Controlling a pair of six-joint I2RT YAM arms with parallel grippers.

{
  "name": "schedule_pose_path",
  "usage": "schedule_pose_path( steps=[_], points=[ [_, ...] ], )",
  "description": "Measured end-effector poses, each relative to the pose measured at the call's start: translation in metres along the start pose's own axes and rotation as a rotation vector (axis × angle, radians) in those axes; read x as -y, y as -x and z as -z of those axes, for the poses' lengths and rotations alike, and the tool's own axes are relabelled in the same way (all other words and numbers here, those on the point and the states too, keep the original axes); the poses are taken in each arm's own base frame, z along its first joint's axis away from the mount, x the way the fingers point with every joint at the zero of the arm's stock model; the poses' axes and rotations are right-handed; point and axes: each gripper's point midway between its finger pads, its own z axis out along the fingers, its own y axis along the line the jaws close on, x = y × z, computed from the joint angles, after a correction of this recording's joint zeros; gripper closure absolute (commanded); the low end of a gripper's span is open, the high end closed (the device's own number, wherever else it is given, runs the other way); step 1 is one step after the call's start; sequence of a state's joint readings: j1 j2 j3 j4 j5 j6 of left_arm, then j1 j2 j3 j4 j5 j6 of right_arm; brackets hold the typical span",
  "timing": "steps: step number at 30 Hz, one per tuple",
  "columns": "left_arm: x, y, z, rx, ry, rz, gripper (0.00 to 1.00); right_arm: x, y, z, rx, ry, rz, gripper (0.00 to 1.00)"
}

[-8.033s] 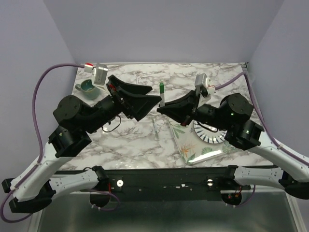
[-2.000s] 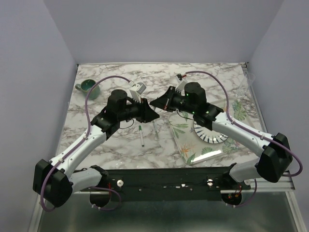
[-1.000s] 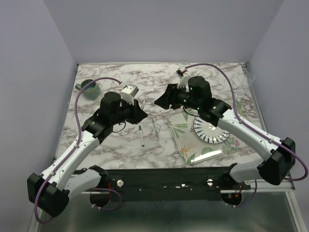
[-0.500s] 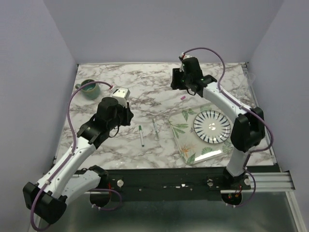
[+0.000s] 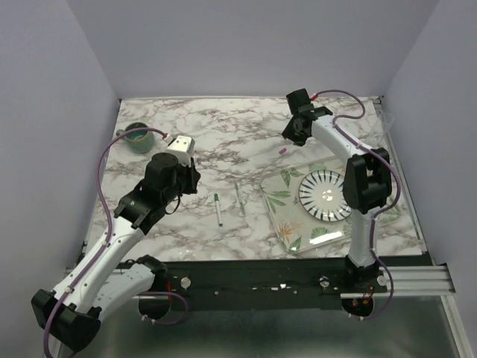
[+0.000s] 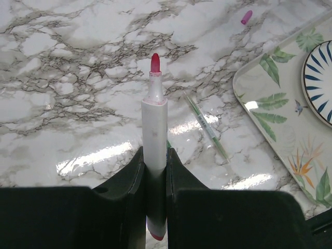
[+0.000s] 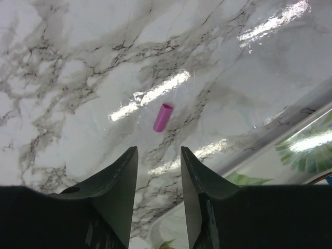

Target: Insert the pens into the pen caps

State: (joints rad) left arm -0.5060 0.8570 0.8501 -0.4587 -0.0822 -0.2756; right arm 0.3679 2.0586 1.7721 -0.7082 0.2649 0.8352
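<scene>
The left claw (image 6: 155,156) clamps a red-tipped pen (image 6: 154,122); a pink cap (image 6: 246,17) lies well apart.

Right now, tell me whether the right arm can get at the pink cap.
Probably yes. The right gripper is open, and the pink cap lies alone on bare marble just ahead of its fingers. Nothing sits between them.

The table (image 5: 223,134) is white veined grey, cap (image 7: 162,117) pink, pen (image 6: 154,124) white tipped red, tray (image 5: 291,227) leaf-printed.
</scene>
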Motion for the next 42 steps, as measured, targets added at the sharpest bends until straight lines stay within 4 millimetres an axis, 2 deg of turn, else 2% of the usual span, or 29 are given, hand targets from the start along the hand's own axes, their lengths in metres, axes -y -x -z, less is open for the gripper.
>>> schedule_pose_path(
  steps=[6, 11, 23, 32, 35, 36, 39, 42],
  points=[
    [-0.002, 0.000, 0.000, 0.002, 0.009, -0.001, 1.00, 0.002, -0.005, -0.017, -0.037, -0.073, -0.183, 0.57],
    [-0.002, 0.001, 0.000, 0.004, 0.013, -0.002, 1.00, 0.008, -0.020, -0.035, -0.071, -0.132, -0.281, 0.57],
    [-0.003, 0.001, 0.001, 0.007, 0.014, -0.002, 1.00, 0.014, -0.040, -0.061, -0.109, -0.182, -0.352, 0.58],
    [-0.003, 0.001, 0.001, 0.007, 0.016, -0.003, 1.00, 0.004, -0.039, -0.073, -0.115, -0.156, -0.361, 0.59],
    [-0.004, 0.002, 0.001, 0.009, 0.022, -0.003, 1.00, 0.001, -0.039, -0.075, -0.118, -0.153, -0.355, 0.64],
    [-0.004, 0.002, 0.001, 0.009, 0.022, -0.003, 1.00, 0.002, -0.039, -0.074, -0.122, -0.154, -0.347, 0.72],
    [-0.005, 0.002, 0.001, 0.009, 0.025, -0.003, 1.00, 0.004, -0.041, -0.074, -0.130, -0.155, -0.314, 0.82],
    [-0.006, 0.002, 0.001, 0.011, 0.032, -0.003, 1.00, 0.005, -0.042, -0.073, -0.136, -0.153, -0.275, 0.86]
  ],
)
